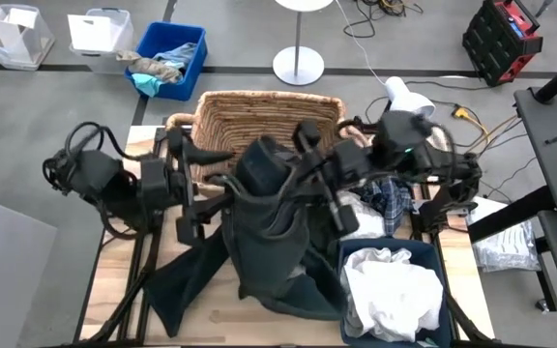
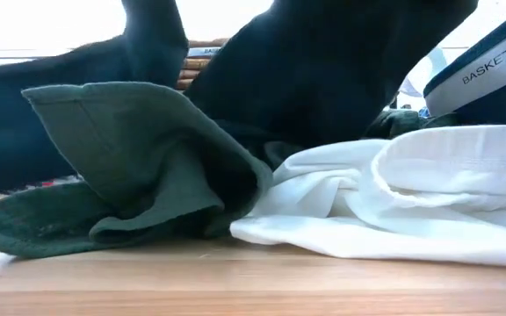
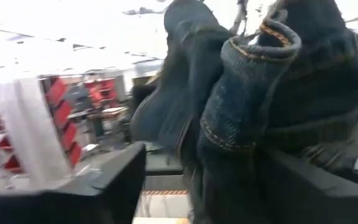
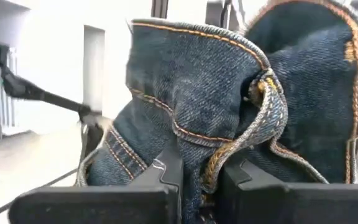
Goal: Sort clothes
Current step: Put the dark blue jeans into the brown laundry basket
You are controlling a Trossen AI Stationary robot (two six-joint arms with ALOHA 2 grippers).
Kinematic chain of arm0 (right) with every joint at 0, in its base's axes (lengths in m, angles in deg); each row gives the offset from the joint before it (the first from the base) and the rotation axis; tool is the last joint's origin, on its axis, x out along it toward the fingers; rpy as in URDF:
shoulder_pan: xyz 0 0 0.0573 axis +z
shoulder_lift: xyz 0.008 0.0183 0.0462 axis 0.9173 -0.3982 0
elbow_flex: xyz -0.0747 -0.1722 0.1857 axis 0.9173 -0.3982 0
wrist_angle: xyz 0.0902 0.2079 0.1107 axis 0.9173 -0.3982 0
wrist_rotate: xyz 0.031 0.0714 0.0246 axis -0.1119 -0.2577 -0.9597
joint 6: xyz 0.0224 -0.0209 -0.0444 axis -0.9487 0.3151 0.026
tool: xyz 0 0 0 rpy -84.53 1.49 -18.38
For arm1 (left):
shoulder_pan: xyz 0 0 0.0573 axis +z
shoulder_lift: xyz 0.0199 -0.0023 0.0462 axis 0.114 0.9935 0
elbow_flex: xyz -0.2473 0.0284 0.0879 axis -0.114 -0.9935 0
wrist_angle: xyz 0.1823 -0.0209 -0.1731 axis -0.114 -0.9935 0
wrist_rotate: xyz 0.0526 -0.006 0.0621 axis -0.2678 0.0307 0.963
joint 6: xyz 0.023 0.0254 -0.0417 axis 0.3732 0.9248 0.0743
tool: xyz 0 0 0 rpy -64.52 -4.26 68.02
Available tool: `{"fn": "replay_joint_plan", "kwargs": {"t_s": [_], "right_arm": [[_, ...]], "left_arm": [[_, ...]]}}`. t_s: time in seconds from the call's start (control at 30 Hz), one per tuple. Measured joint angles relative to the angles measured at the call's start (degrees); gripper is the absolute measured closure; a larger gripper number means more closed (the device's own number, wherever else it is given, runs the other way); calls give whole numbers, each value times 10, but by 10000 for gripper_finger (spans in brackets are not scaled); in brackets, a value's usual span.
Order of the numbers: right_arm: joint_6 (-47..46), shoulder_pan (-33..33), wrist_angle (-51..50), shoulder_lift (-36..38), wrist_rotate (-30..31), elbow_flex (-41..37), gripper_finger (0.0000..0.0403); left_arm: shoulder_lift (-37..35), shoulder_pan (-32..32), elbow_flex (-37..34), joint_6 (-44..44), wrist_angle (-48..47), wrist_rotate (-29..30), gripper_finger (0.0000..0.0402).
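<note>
A dark blue denim garment (image 1: 269, 227) hangs between my two grippers over the table's middle, its lower part on the table. My right gripper (image 1: 309, 176) is shut on it; its wrist view shows this (image 4: 201, 180). My left gripper (image 1: 219, 184) is open at the garment's left side. In its wrist view a rolled hem (image 3: 247, 93) hangs between its spread fingers (image 3: 117, 180). A dark green garment (image 2: 139, 167) and a white one (image 2: 385, 202) lie on the table near the front. A plaid garment (image 1: 390, 198) lies at the right. My left gripper: the denim hangs close against one finger (image 3: 291, 180), with a gap to the other; whether it touches, I cannot tell. My right gripper pinches a stitched, folded edge of the denim (image 4: 211, 163) between its two fingers, several layers bunched. The cloth hangs below and spreads onto the table.
A wicker basket (image 1: 269, 114) stands at the table's far middle. A navy bin marked BASKET 7 (image 1: 433, 253) with white clothes (image 1: 390, 290) stands at the near right. A blue bin with rags (image 1: 167, 60) and clear boxes sit on the floor beyond.
</note>
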Motion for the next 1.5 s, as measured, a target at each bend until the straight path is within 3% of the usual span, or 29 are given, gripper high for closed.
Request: {"fn": "replay_joint_plan", "kwargs": {"t_s": [0.13, 0.3, 0.53, 0.77, 0.97, 1.13, 1.4, 1.5], "right_arm": [[12, 0, 46, 15, 8, 0, 369], [13, 1, 107, 25, 33, 0, 371], [139, 1, 160, 32, 82, 0, 371], [262, 1, 212, 30, 185, 2, 371], [373, 0, 316, 20, 277, 2, 371], [450, 0, 403, 10, 292, 2, 372], [416, 0, 423, 1, 255, 2, 372], [434, 0, 432, -1, 254, 2, 372]], "left_arm": [[0, 0, 23, 15, -21, 8, 71], [2, 0, 52, 27, -80, 6, 31], [2, 0, 108, 23, -148, 4, 22], [4, -1, 135, 9, -171, 2, 23], [3, 0, 135, -73, -280, 103, 23], [11, -1, 119, -142, -346, 52, 24], [15, 21, 70, -156, -340, 30, 24], [15, 37, 50, -163, -297, -77, 24]]}}
